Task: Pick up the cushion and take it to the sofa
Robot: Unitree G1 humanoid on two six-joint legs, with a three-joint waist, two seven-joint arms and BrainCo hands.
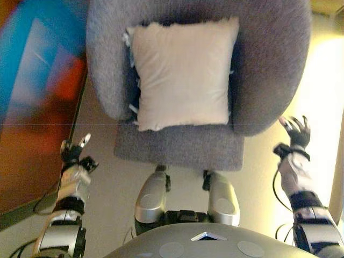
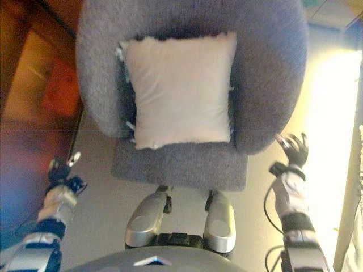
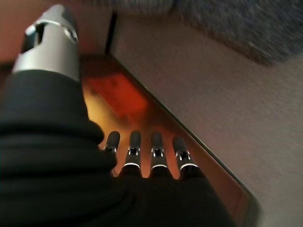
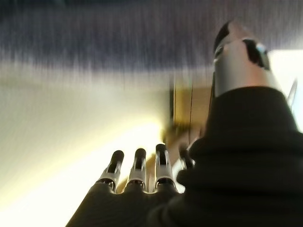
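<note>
The cushion [image 1: 183,72] is lying ungrasped on the armchair [image 1: 269,80], ahead between the left hand [image 1: 72,150] and right hand [image 1: 295,131], both with fingers extended, holding nothing; pickup and carrying remain.

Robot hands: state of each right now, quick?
Left robot hand: open, fingers straight, holding nothing, beside the armchair.
Right robot hand: open, empty, on the other side. Cushion lies untouched on the seat.

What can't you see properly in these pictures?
- The dark thing under the cushion: the cushion covers all but its edges, both eye views.
- The top of the grey armchair: cut off by the upper edge.
- The armchair in the right wrist view: only a blur past the right hand.
</note>
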